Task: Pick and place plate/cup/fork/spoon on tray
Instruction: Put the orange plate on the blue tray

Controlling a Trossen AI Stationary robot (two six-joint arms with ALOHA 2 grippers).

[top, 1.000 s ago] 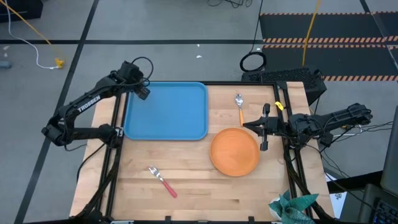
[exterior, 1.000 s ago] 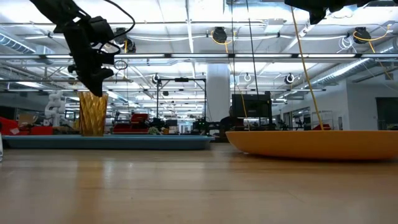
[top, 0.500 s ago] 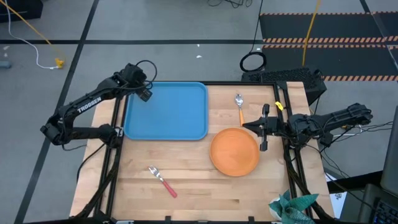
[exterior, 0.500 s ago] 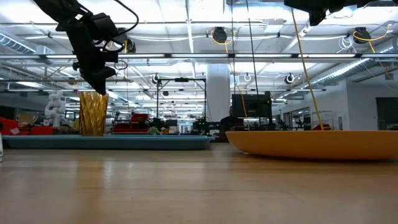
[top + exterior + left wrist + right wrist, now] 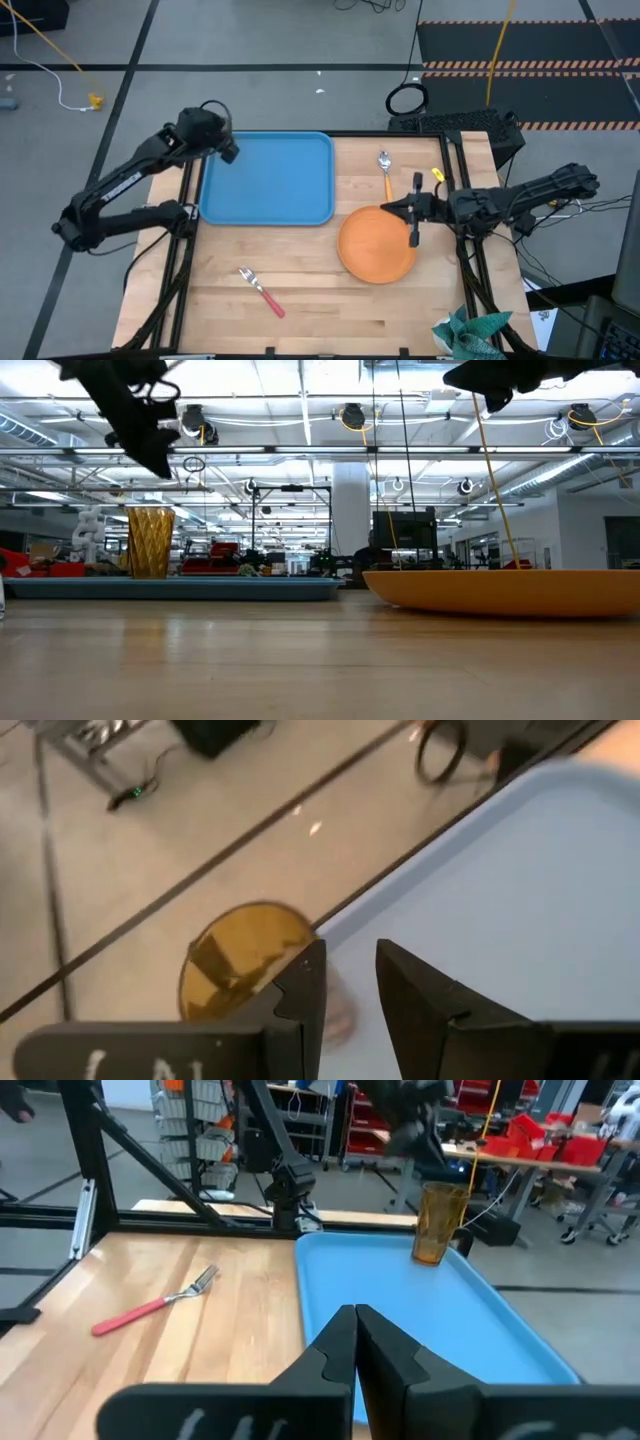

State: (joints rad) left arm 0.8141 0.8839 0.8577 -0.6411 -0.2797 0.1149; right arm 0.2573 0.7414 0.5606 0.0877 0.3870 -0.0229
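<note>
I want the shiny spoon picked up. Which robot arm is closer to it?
Right. The right end effector hangs beside the orange-handled metal spoon; the left end effector is across the light-blue rectangular tray.

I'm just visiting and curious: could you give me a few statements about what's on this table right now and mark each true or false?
1. The cup stands upright on the tray. True.
2. The plate is on the tray. False: it rests on the wooden table, beside the tray.
3. The left gripper holds the cup. False: it is above the cup, empty.
4. The fork lies on the table. True.
5. The spoon lies in the plate. False: beside it.
</note>
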